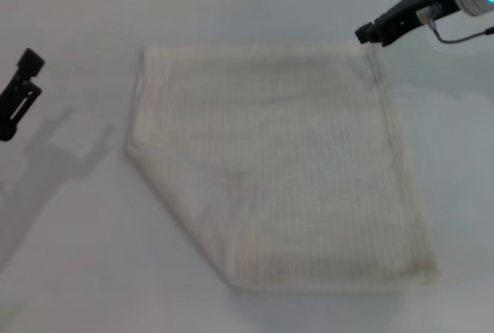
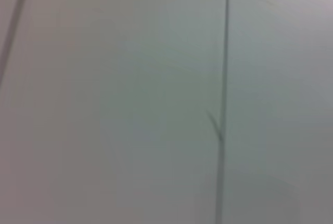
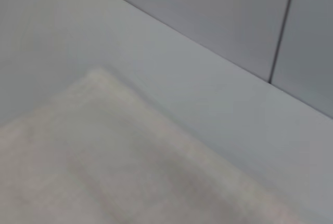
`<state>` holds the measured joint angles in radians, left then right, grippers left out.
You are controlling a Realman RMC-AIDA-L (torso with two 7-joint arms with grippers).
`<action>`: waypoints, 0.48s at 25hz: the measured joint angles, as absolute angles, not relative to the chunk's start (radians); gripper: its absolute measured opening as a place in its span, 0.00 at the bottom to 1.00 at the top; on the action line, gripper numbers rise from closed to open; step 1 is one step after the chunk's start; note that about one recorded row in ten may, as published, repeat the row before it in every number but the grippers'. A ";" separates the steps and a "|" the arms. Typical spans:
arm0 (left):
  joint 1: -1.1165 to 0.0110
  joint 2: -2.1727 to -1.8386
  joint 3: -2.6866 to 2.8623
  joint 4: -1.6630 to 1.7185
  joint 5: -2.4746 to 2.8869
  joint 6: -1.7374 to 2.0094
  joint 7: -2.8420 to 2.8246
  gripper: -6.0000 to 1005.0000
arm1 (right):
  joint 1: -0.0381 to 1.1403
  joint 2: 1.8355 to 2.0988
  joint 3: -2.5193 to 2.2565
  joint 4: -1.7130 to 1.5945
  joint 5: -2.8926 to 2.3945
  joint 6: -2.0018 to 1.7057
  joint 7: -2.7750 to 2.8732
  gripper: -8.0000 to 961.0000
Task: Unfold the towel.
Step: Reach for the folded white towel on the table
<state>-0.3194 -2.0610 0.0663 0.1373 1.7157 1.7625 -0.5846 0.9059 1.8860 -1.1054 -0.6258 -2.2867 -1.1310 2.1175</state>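
Head view. The towel [image 1: 282, 171] lies flat on the white table [image 1: 69, 271], filling the centre of the frame. Three of its corners read as square; the lower-left one is missing, replaced by a long diagonal edge running from the middle left of the cloth down to the bottom centre. This diagonal suggests one corner is folded in, so the unfolding is judged not yet complete.

The right gripper [image 1: 369, 34] sits at the upper right of the frame, at the towel's upper-right corner; whether it touches the cloth cannot be told, nor whether its fingers are apart or together. From this gripper the towel spreads down and to the left — the folded diagonal is the part of the cloth farthest from it.

The left gripper [image 1: 17, 93] hangs at the left edge of the frame, well apart from the towel, with bare table between; its finger state cannot be told either. From it the towel lies to the right, and the upper end of the diagonal edge is the nearest part of the cloth. The left arm is therefore judged the nearer one to the fold — the relation on which the coming move turns.

Right wrist view. One towel corner [image 3: 99, 78] lies on the table close under the camera, beside the back wall [image 3: 208, 11].
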 joint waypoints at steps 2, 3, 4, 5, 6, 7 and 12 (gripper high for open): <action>-0.342 -2.061 0.121 0.199 1.716 1.743 -0.707 0.78 | 0.899 1.886 -1.105 -0.613 -2.291 -1.114 2.120 0.01; -0.347 -2.061 0.135 0.212 1.715 1.736 -0.734 0.78 | 0.895 1.886 -1.105 -0.602 -2.294 -1.100 2.124 0.01; -0.359 -2.060 0.176 0.245 1.716 1.716 -0.795 0.78 | 0.892 1.886 -1.105 -0.593 -2.296 -1.089 2.128 0.01; -0.368 -2.060 0.220 0.277 1.716 1.695 -0.849 0.78 | 0.889 1.886 -1.104 -0.586 -2.299 -1.072 2.132 0.01; -0.373 -2.060 0.250 0.297 1.716 1.681 -0.885 0.78 | 0.884 1.886 -1.104 -0.577 -2.302 -1.055 2.137 0.01; -0.373 -2.060 0.250 0.297 1.716 1.681 -0.885 0.78 | 0.878 1.885 -1.104 -0.569 -2.304 -1.035 2.143 0.01; -0.384 -2.058 0.428 0.416 1.716 1.627 -1.041 0.78 | 0.852 1.885 -1.097 -0.560 -2.302 -0.980 2.159 0.01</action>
